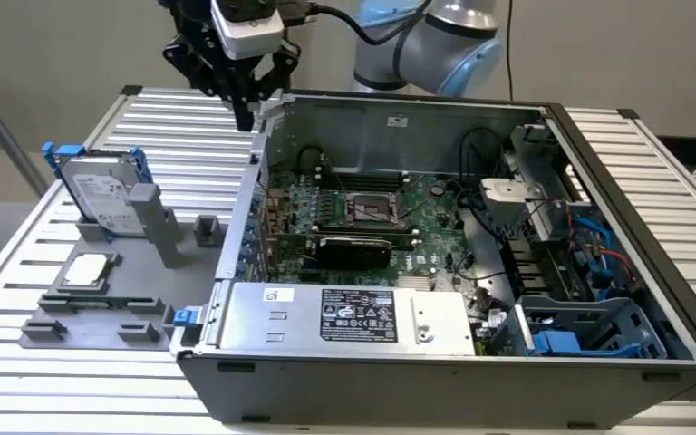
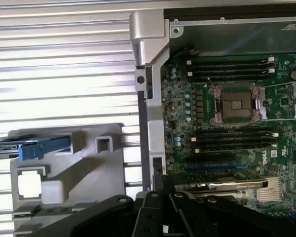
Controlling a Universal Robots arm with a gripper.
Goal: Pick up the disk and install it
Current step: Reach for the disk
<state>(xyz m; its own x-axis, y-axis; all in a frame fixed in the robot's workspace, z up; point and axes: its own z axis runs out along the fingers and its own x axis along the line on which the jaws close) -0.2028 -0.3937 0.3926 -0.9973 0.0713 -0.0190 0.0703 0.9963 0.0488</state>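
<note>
Showing a slatted metal desk carrying an open computer case, a robot claw hanging over one corner of the case.
On the exterior view's left, beside the case, a grey holder rests on the desk. The disk stands on edge in it, clipped in its blue frame, well apart from the claw. The claw points down, closed and holding nothing.

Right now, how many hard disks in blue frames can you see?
1. The disk stands upright in the grey holder at the exterior view's left, outside the computer case. The blue bays in the case's corner might hide more.
</note>
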